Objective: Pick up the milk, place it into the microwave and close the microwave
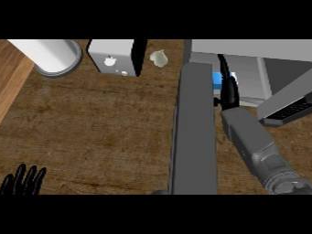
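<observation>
The microwave [266,48] stands at the upper right with its grey door [195,128] swung open toward me, edge-on down the middle of the view. My right forearm reaches past the door, and my right hand [228,89] is inside the microwave's opening. A small blue patch of the milk [217,78] shows between the door and the hand, touching the hand's left side; the rest of the carton is hidden. Whether the hand holds it cannot be made out. At the lower left edge my left hand [23,180] rests open, fingers up.
A white cylinder [50,55] stands at the back left. Next to it is a white box with a black side [114,57], then a small pale object [159,58]. A grey slanted panel with dark keys [293,100] lies right of the opening.
</observation>
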